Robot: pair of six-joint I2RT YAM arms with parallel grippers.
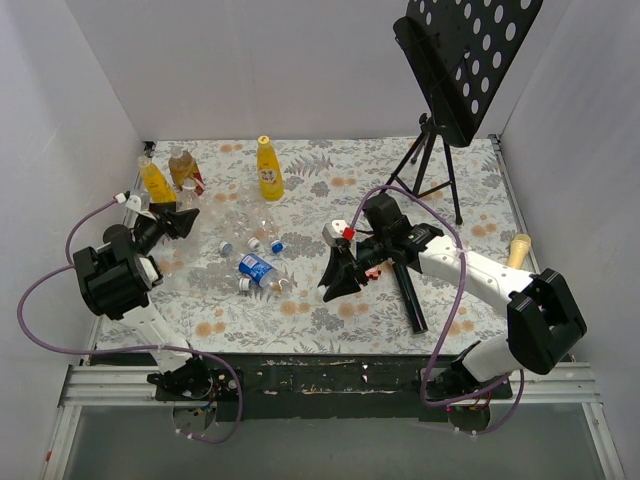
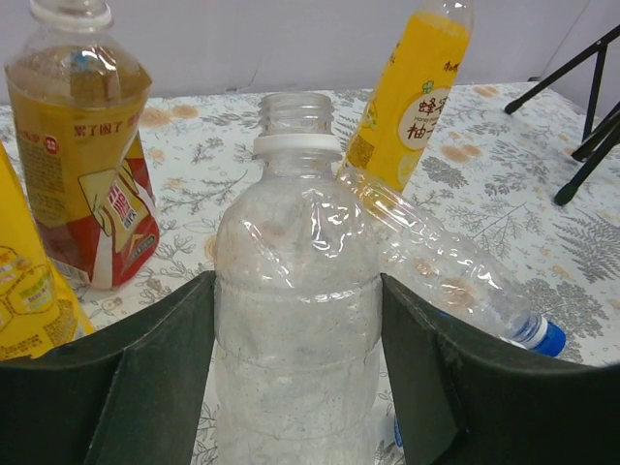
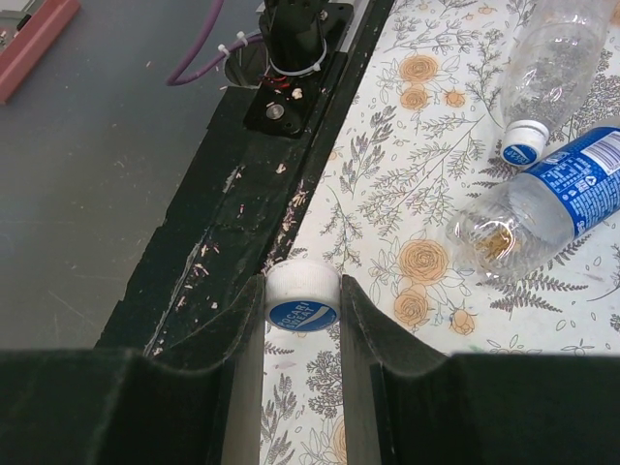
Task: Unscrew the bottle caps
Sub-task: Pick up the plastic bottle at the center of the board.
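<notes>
My left gripper [image 2: 297, 320] is shut on the body of an upright clear bottle [image 2: 295, 242] whose neck is open, with no cap on it. It stands at the table's far left [image 1: 185, 222]. My right gripper [image 3: 302, 286] is shut on a loose white cap [image 3: 302, 302] with a blue printed top, held above the table. A blue-labelled bottle [image 3: 557, 199] lies to its left. A clear bottle with a blue cap [image 2: 550, 339] lies to the right of the held one. Another lying bottle's cap [image 3: 524, 153] is white and blue.
A brown red-labelled bottle [image 2: 82, 155] and two yellow bottles [image 2: 412, 97] [image 2: 24, 300] stand round the held bottle. A black microphone [image 1: 405, 285] lies under my right arm. A music stand on a tripod [image 1: 440, 160] is at the back right. A black rail [image 3: 242, 184] runs along the front edge.
</notes>
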